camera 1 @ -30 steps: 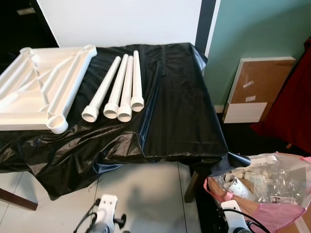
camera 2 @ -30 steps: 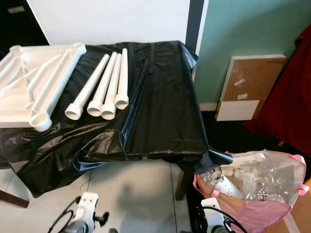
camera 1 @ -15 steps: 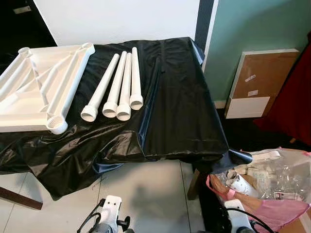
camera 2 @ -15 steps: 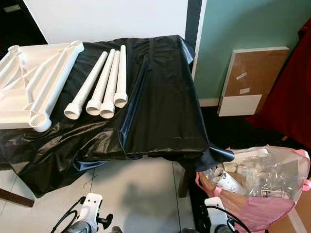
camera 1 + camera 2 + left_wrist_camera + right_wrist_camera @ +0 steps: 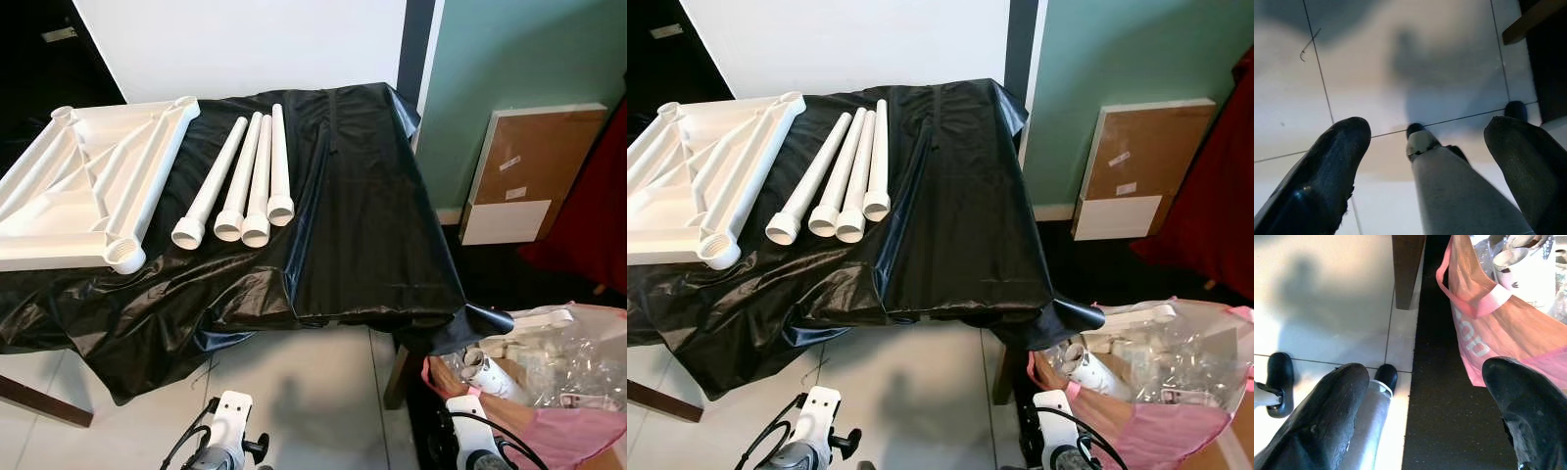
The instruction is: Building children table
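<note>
Upturned white tabletop (image 5: 83, 196) beside four white legs (image 5: 240, 181) (lying parallel).

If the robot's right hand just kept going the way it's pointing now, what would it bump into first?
Probably the floor. The right end effector hangs open, pointing down at the dark floor strip beside the pink bag. Nothing lies between its fingers along that line, though depth is hard to judge and the bag sits close.

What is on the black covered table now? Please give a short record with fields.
surface: table under a glossy black plastic sheet
tabletop part: white plastic table frame, underside up, at the robot's left end
legs: four white plastic tube legs, side by side, right of the frame
floor item: pink bag with clear plastic packing, beside the table's right end
left gripper: open, low above floor tiles
right gripper: open, near the bag
</note>
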Available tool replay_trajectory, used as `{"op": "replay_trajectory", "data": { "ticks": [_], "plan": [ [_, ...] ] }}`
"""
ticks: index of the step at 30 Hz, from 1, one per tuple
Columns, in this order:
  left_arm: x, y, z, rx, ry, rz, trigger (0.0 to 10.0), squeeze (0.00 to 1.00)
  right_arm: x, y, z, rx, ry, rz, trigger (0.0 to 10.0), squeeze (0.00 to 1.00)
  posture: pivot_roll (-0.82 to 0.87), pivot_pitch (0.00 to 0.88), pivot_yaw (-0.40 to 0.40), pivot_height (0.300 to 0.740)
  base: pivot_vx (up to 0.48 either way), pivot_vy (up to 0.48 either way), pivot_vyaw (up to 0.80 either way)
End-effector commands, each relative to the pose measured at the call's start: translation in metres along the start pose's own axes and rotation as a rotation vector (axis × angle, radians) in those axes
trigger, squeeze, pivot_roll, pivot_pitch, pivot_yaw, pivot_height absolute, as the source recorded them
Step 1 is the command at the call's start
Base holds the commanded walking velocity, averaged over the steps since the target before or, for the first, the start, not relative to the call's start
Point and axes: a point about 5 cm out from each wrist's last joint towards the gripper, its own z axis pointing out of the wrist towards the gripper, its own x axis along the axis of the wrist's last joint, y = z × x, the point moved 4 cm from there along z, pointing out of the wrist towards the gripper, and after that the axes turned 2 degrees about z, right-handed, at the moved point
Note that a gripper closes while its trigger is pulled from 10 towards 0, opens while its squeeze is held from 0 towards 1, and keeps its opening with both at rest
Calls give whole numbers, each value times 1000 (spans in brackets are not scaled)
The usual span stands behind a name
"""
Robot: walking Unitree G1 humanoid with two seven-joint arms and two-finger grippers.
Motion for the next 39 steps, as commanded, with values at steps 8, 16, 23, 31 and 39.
{"op": "replay_trajectory", "data": {
  "ticks": [8,16,23,31,39],
  "plan": [
    [-16,-1,-3,13,-49,-75,10000,0,-9,-5,-1,34,-39,-3,10000,0,-8,0,13,740,0,0,0],
    [-34,-1,-8,27,-97,-108,10000,0,-14,-7,-3,42,-62,-7,10000,0,1,0,1,740,0,30,0],
    [-34,0,-8,32,-100,-123,10000,0,-14,-8,-2,38,-67,-3,10000,0,3,0,7,740,0,256,0],
    [-32,2,-6,36,-104,-147,10000,0,-12,-10,-1,32,-72,15,10000,0,-3,0,16,740,0,314,0],
    [-15,8,1,38,-98,-150,10000,0,-10,-11,0,29,-70,25,10000,0,-8,0,24,740,0,322,0]
  ]
}}
